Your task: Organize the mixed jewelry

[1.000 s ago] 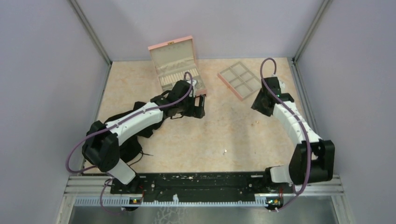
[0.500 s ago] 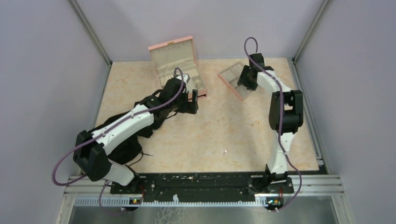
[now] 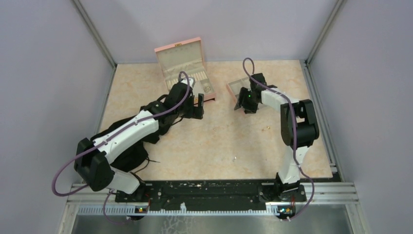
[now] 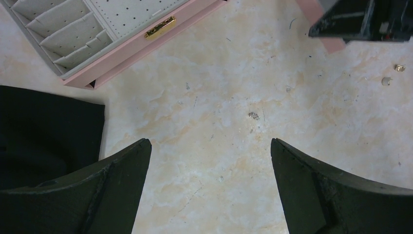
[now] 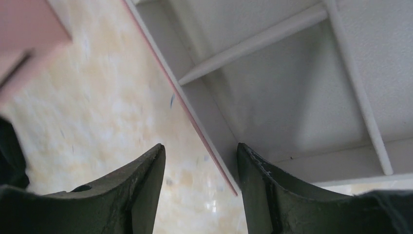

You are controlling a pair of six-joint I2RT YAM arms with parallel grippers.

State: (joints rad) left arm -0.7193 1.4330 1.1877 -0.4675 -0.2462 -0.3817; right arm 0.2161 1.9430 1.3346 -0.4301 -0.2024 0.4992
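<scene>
No legible text, label, brand or number anywhere. Gold clasp (image 4: pixel 159 27) on pink box (image 4: pixel 126 54): no marking readable.

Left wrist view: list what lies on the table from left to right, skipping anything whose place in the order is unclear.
pink box → tiny glinting piece → tray's pink rim → pale stud → gold stud

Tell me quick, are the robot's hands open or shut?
Left gripper: open, empty.
Right gripper: open, empty, by the edge of the flat pink-rimmed compartment tray.
</scene>
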